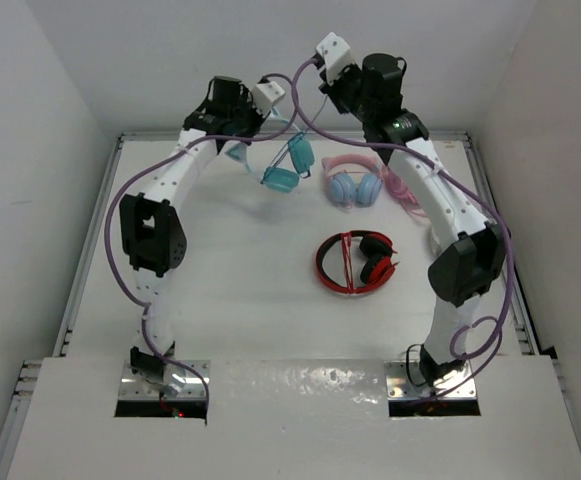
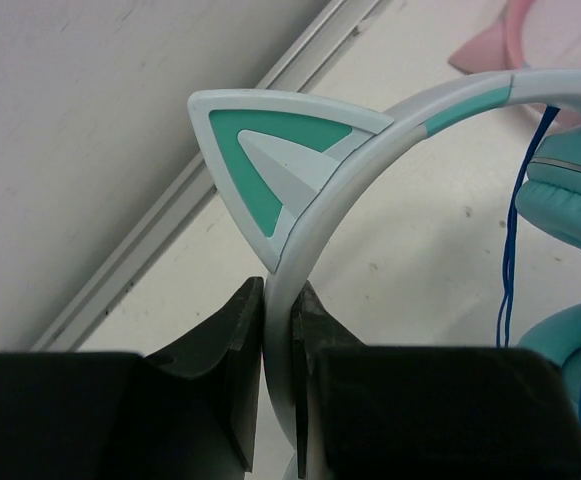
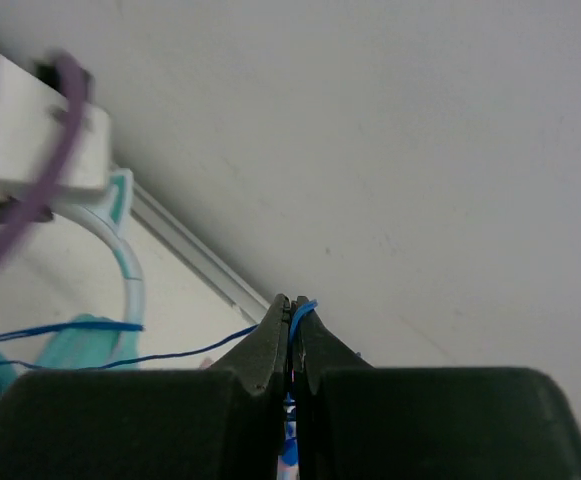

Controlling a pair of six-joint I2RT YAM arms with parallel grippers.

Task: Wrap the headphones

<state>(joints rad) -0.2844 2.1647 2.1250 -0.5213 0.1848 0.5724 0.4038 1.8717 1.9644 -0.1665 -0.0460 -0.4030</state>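
The teal headphones (image 1: 282, 165) hang above the far middle of the table, held by their pale mint headband (image 2: 370, 150) with its cat ear (image 2: 270, 160). My left gripper (image 2: 278, 300) is shut on that headband just below the ear; in the top view the left gripper (image 1: 238, 128) is at the far side, just left of centre. Both teal cups (image 2: 570, 200) sit at the right of the left wrist view, with the thin blue cable (image 2: 510, 260) running down past them. My right gripper (image 3: 292, 305) is shut on the blue cable (image 3: 170, 352), raised near the back wall; from above the right gripper (image 1: 322, 92) is far centre.
A pink-banded pair with blue cups (image 1: 354, 184) lies at the far right of centre. A red and black pair (image 1: 356, 262) lies mid-table. The back rail (image 3: 195, 255) and the white walls are close behind both grippers. Purple arm cables (image 1: 290, 95) loop between the wrists.
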